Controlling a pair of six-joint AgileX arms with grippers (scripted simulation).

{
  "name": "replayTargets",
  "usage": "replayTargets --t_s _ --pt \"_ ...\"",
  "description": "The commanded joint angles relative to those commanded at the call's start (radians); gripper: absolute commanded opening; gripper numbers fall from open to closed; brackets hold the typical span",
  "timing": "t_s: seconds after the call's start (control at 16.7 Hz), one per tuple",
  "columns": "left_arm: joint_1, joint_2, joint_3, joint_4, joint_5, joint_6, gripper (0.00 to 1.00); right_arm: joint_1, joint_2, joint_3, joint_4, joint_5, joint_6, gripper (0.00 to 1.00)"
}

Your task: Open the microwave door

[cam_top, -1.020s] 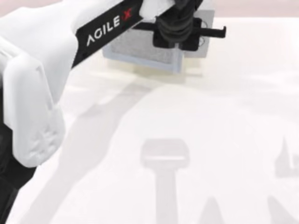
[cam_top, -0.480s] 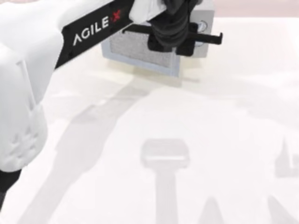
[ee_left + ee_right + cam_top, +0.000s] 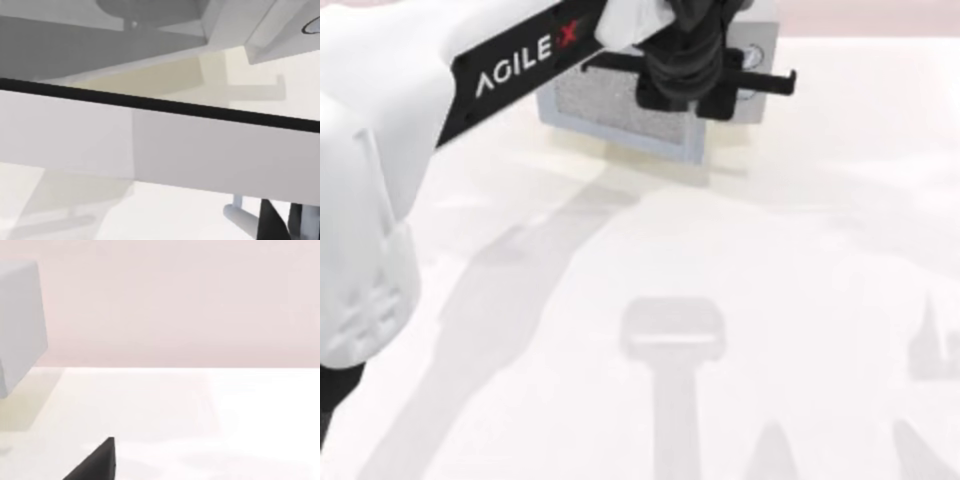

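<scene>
Left gripper (image 3: pixel 692 75): at microwave door (image 3: pixel 610 105), placed to swing it; jaw state indeterminate.
Door: slightly ajar.
Right arm: parked, unseen.

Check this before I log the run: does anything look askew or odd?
Only the door: it stands slightly swung out from the microwave, its handle edge away from the knobs. That fits the task. The left claw is over it.

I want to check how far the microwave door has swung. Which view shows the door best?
The top view: the microwave door shows its mesh window, angled out from the microwave, with the left gripper above its handle edge. The left wrist view shows only a close, pale panel edge. The right wrist view shows just a grey corner of the microwave.
</scene>
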Motion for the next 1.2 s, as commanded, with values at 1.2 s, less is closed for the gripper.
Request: replayTargets --t_s 1.2 --pt "0.009 -0.076 -0.118 0.062 0.033 0.069 0.00 0.000 0.000 0.000 0.000 0.000 0.000 1.00"
